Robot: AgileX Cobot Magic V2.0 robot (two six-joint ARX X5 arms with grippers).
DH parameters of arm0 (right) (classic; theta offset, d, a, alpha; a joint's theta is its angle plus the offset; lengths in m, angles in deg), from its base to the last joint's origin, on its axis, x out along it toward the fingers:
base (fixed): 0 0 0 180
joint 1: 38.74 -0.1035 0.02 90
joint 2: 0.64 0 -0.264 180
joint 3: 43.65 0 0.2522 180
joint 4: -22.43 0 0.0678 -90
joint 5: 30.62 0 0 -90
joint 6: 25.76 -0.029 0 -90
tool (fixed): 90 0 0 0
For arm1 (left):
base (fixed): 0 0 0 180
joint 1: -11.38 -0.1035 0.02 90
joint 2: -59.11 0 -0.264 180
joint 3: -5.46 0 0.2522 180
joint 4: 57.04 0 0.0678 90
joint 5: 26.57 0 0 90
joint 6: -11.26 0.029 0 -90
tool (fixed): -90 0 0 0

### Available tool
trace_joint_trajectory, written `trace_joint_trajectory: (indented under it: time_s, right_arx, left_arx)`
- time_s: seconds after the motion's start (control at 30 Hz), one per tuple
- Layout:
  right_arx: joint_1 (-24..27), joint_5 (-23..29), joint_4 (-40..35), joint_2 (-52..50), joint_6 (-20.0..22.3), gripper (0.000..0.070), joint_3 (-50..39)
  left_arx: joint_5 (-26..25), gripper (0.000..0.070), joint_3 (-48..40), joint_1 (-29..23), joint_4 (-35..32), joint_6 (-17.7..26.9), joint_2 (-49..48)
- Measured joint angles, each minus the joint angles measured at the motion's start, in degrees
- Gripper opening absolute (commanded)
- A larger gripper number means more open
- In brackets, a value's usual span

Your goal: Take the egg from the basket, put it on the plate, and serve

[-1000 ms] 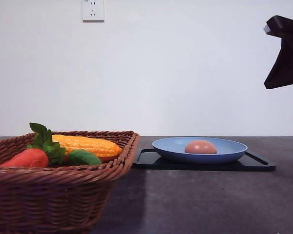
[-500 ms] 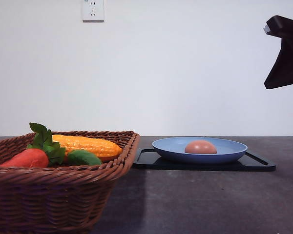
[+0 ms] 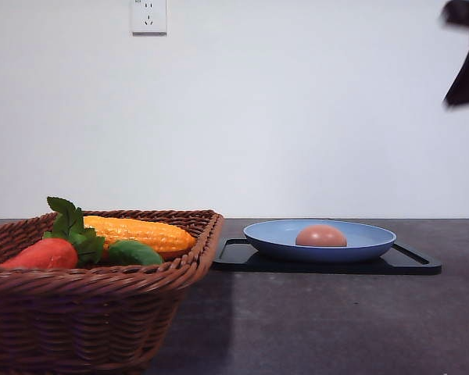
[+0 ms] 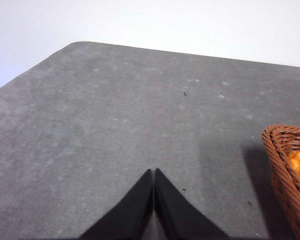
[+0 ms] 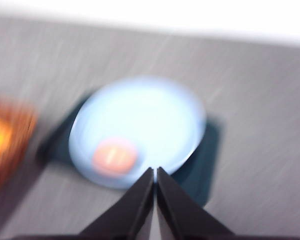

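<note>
The egg (image 3: 321, 236) lies inside the blue plate (image 3: 273, 234), so the transfer part of the task looks done. The plate sits on a flat black tray (image 3: 410, 262), just beside the basket's rim; that tray probably serves as the carrying base for the serving step. In the basket are a yellow corn cob (image 3: 141, 233), a red-orange vegetable (image 3: 43, 254) and green leaves (image 3: 70, 223).

The right tool (image 5: 155, 172) has its fingers pressed together with nothing between them and hangs high to the right of the plate; the view from its wrist is blurred, which suggests the arm is in motion. The left tool (image 4: 153, 174) is also closed and empty, over bare grey surface (image 4: 115, 125) on the basket's outer side, apparently parked clear of the work.
</note>
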Motion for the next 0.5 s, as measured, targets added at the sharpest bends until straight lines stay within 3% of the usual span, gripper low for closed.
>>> trace_joint_trajectory:
  time_s: [0.17,0.33,0.5]
  right_arx:
    - [6.8,-2.4,-1.1,-10.9,3.0,0.0,-5.6]
    - [14.7,-5.9,-0.5,-20.0,3.4,0.0,-14.2]
    - [19.3,-10.2,-0.3,-26.8,3.3,0.0,-20.2]
  left_arx:
    - [0.0,0.0,0.0,0.0,0.0,0.0,0.0]
    - [0.0,0.0,0.0,0.0,0.0,0.0,0.0]
    - [0.0,0.0,0.0,0.0,0.0,0.0,0.0]
